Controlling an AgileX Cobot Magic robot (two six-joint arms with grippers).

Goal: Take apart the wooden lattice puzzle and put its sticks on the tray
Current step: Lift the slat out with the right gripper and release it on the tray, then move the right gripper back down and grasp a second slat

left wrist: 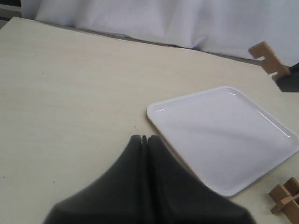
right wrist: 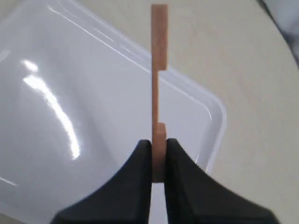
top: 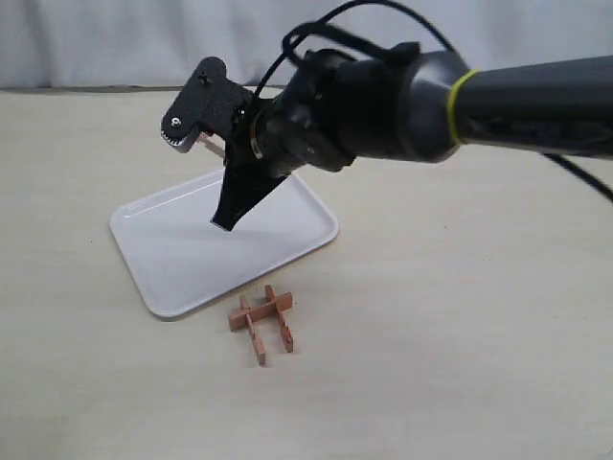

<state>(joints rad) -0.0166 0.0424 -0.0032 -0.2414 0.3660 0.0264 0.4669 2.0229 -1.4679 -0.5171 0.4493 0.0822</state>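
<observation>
One stick sits clamped in your right gripper over the tray rim; release here and it may bounce onto the bench.

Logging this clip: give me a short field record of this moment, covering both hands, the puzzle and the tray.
right hand: shut on one stick, held above the tray
left hand: shut, holding nothing, over the table
lattice puzzle: on the table beside the tray, neither hand touching it
tray contents: no stick lying on it
</observation>
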